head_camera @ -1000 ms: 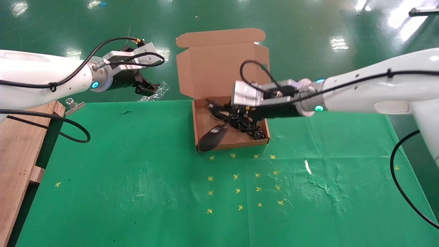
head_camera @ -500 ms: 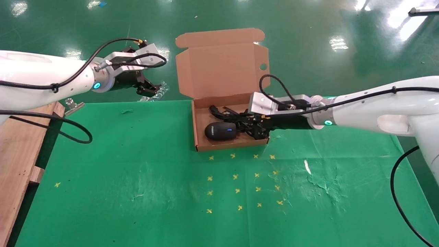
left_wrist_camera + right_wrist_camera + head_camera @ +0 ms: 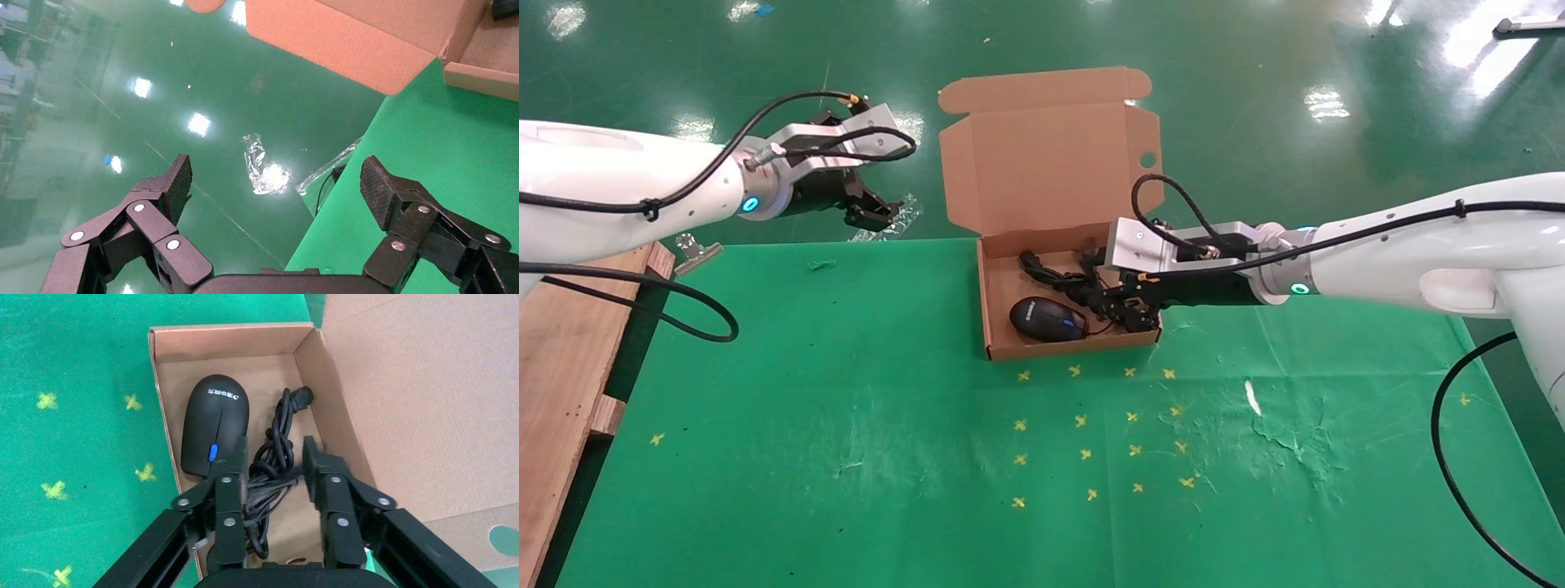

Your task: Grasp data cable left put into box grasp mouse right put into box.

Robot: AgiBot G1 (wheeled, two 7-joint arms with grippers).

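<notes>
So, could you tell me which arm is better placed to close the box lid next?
Probably the right: its pincer hangs open over the box, beside the mouse. The left pincer is open, off beyond the table edge.

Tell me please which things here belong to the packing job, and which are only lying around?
Belonging to the job:
- mouse, lying in the box
- data cable, coiled beside it in the box
- box, lid open
- right gripper, open over the cable
- left gripper, open, parked off the table

Just lying about:
- clear plastic wrapper at the table edge
- metal clip
- wooden pallet
</notes>
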